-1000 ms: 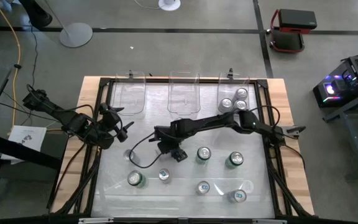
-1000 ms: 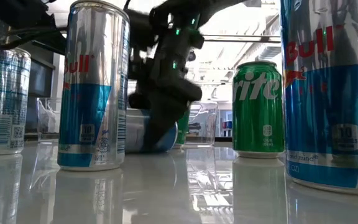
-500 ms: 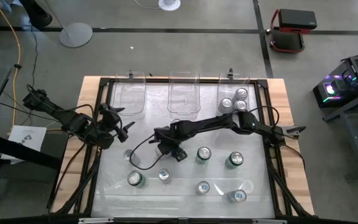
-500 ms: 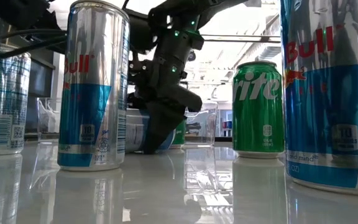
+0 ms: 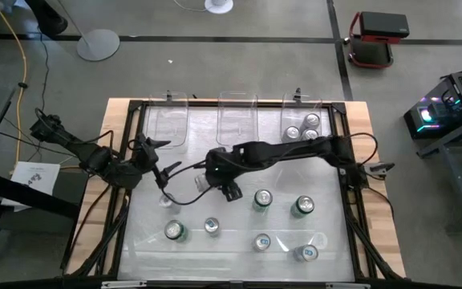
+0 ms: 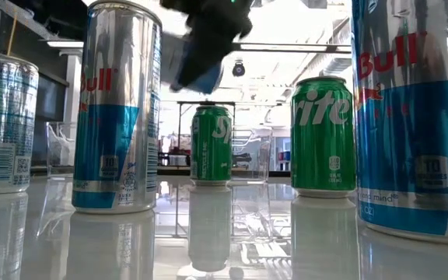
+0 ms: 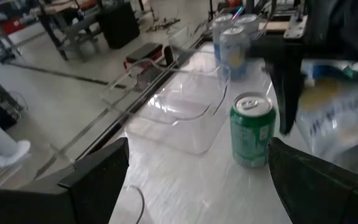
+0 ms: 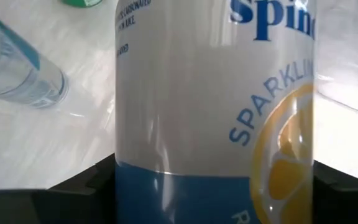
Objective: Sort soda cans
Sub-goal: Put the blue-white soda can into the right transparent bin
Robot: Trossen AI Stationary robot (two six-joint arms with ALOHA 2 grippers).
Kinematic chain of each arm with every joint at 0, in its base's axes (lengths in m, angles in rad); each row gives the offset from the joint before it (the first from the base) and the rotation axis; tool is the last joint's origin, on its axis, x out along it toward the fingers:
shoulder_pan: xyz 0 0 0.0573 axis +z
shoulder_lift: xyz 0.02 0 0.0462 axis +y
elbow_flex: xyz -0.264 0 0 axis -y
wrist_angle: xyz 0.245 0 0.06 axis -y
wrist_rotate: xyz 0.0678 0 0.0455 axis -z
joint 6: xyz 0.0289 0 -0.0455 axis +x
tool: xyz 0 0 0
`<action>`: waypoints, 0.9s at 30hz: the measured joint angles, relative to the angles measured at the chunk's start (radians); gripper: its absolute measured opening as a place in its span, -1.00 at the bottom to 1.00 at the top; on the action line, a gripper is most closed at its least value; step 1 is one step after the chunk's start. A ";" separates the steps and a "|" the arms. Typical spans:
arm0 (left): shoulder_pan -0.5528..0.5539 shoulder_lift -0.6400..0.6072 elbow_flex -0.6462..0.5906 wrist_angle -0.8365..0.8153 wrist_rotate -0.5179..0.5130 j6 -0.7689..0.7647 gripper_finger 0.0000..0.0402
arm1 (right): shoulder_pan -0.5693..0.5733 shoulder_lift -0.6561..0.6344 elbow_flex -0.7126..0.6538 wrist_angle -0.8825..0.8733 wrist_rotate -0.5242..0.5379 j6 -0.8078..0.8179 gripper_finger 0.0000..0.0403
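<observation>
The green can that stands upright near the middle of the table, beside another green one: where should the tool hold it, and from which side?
Probably the round side wall of the green can, near mid-height, pinched on two opposite sides. It stands upright and apart from the other green can, so coming down from above looks safest.

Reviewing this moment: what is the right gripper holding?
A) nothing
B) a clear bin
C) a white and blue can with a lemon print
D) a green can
C: in the right wrist view the white and blue can with a lemon print fills the space between the right gripper's fingers, and the low view shows it lifted above the table.
</observation>
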 joint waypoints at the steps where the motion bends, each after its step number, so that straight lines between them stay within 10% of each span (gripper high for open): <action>1: 0.000 0.000 0.000 0.013 0.000 0.014 0.77 | 0.004 -0.020 0.000 -0.020 0.019 0.013 0.37; 14: 0.037 0.000 0.000 0.023 -0.024 0.080 0.77 | 0.079 -0.295 -0.187 -0.262 0.194 0.320 0.37; 20: 0.052 0.000 0.000 0.037 0.003 0.138 0.77 | 0.137 -0.654 -0.687 0.052 0.398 0.610 0.37; 27: 0.131 0.036 0.000 0.413 0.321 0.382 0.77 | 0.224 -0.949 -1.218 0.684 0.756 0.751 0.37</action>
